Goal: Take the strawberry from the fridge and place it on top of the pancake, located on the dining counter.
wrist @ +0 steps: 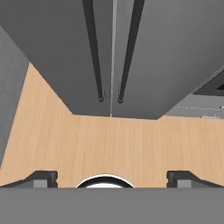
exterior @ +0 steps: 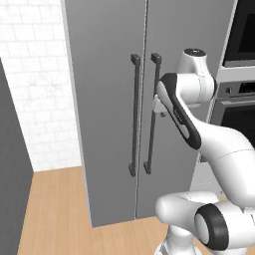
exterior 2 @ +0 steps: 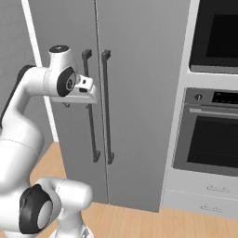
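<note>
The fridge [exterior: 107, 99] [exterior 2: 139, 69] [wrist: 57, 39] stands right in front of me, a tall matte grey cabinet with both doors shut. Its two long dark bar handles [exterior: 134, 114] [exterior 2: 108, 107] [wrist: 93, 48] run side by side along the middle seam. My gripper [wrist: 112, 178] [exterior 2: 78, 103] hangs close before the middle seam near the handles and points down along the fridge front toward the floor. It is open, with nothing between the fingertips [wrist: 43, 177]. The strawberry is hidden behind the shut doors. The pancake and the dining counter are out of view.
A black-windowed wall oven [exterior: 239, 99] [exterior 2: 214, 139] with pale drawers [exterior 2: 204, 195] below flanks the fridge on the right. A white brick wall [exterior: 35, 74] and a dark grey panel [exterior: 10, 174] lie to the left. Light wooden floor [exterior: 55, 209] [wrist: 113, 144] runs along the fridge's foot.
</note>
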You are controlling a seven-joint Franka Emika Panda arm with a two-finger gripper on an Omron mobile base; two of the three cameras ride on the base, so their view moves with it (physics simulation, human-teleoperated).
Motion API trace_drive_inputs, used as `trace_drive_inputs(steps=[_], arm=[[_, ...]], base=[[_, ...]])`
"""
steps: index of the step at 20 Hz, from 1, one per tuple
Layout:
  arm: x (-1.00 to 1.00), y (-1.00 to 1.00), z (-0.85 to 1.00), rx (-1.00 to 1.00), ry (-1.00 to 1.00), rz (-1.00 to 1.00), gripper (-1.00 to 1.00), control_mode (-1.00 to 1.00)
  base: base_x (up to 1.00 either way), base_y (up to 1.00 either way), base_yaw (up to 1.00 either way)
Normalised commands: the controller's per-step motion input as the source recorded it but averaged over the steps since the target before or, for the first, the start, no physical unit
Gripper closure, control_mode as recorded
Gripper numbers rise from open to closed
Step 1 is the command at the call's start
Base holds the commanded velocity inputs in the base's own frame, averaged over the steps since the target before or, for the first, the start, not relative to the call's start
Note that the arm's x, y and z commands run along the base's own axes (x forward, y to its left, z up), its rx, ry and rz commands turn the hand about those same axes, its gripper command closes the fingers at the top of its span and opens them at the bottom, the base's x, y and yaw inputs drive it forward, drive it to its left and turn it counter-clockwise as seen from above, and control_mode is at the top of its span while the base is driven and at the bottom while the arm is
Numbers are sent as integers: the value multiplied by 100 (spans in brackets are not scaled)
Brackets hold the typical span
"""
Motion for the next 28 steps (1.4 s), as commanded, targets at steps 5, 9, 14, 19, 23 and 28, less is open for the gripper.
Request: trace_drive_inputs(steps=[5, 9, 14, 19, 23, 28], arm=[[0, 0, 0, 0, 0, 0, -100, 100], [0, 0, 0, 0, 0, 0, -100, 100], [0, 0, 0, 0, 0, 0, -100, 100], [7, -4, -1, 0, -1, 1, -100, -100], [42, -20, -2, 0, -40, 13, -100, -100], [33, -7, 1, 0, -54, 14, -100, -100]], base=[[-21, 16, 0], [0, 10, 0], [0, 0, 0], [0, 0, 0], [0, 0, 0], [0, 0, 0]])
